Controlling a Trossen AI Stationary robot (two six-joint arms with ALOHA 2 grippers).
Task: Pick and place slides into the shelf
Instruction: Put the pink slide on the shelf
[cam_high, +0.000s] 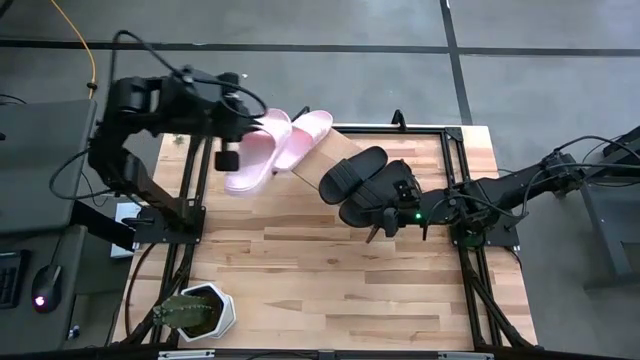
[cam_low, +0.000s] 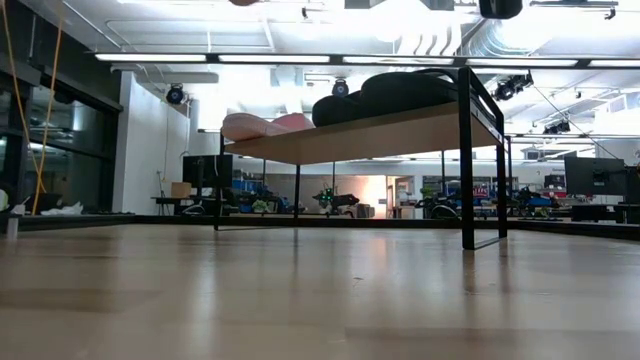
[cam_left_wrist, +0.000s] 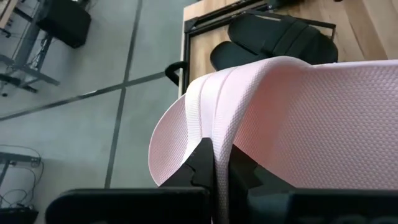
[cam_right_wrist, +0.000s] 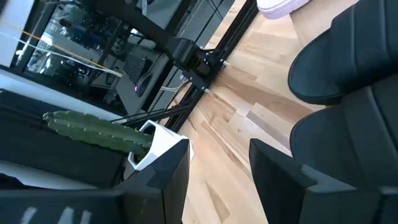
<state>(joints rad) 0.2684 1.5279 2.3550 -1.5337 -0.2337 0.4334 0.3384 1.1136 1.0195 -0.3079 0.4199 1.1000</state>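
Note:
Two pale pink slides and two black slides are at the slanted wooden shelf at the table's far side. One pink slide lies on the board. My left gripper is shut on the other pink slide, which reaches past the board's left edge. The black slides lie side by side on the right of the shelf. My right gripper stands open at the nearer black slide, with bare tabletop showing between its fingers. Whether a finger touches that slide, I cannot tell. My left gripper pinches the edge of the pink slide's wide strap between its two fingers. The fingers come from the table's left side, slanting down. The slide stretches away from them toward the shelf. Whether it rests on the board, I cannot tell.
A cactus in a white pot stands at the table's near left corner. Black frame rails run along the table's left and right sides. The bare wood in front of the shelf is free room.

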